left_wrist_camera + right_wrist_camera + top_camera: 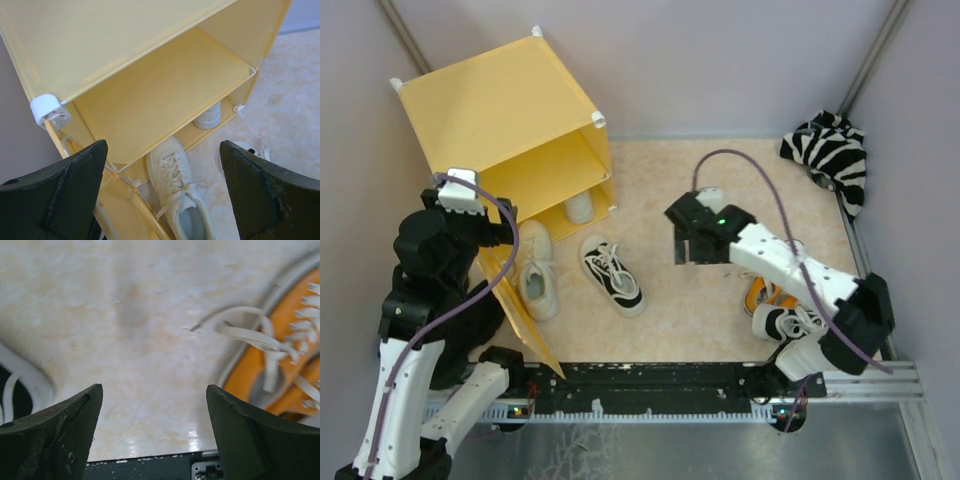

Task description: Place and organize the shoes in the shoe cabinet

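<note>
Nowhere legible writing: plain shoe cabinet (510,110), shoes (612,274).

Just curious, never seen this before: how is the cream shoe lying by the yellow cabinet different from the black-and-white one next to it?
The cream shoe is one pale colour all over; the black-and-white shoe has a dark upper with a white sole and laces. The cream shoe lies right by the cabinet and its open door; the black-and-white shoe lies farther out on the floor, angled. Both are upright lace-up sneakers, not yet shelved.
</note>
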Available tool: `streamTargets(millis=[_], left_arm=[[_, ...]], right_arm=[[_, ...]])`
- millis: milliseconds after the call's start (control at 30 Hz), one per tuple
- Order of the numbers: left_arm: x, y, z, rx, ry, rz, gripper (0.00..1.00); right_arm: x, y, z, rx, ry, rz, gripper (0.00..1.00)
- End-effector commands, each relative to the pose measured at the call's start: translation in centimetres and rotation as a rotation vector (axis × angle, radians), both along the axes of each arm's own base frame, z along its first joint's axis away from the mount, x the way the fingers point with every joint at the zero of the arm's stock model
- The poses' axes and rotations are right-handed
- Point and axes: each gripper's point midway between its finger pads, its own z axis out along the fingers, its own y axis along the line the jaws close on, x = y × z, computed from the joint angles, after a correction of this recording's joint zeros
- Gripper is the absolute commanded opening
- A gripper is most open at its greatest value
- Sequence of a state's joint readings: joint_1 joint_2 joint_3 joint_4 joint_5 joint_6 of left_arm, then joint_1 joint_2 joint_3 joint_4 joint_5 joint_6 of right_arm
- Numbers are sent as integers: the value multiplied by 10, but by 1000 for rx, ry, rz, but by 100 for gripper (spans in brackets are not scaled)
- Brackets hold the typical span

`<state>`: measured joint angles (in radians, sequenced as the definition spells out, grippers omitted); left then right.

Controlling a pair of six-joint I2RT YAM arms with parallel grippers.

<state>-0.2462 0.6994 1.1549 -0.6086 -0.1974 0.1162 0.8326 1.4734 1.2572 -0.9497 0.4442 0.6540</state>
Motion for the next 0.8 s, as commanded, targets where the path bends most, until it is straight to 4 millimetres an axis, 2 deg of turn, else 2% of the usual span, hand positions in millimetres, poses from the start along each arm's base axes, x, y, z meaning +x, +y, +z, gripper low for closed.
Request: streamTargets(millis=[0,167,300,400,600,767], left_arm=[[8,-13,3,-22,-17,-54,99],[9,-18,1,-36,-21,-82,99],[6,-21,-4,-44,-23,-99,99],[3,-22,-5,-52,-32,-106,99],[-3,-21,-8,-55,-47,-109,99],[-4,-23,-7,-43,-51,-114,99]], right_arm=[[-40,-103,32,-78,25,-305,83],[-82,-145,44,-48,63,-500,80],[-101,-147,53,117,70,-558,78],[-111,-147,49,211,96,-636,78],[-124,-144,39,294,113,-712,76],[-125,-150,46,319,61,-711,72]])
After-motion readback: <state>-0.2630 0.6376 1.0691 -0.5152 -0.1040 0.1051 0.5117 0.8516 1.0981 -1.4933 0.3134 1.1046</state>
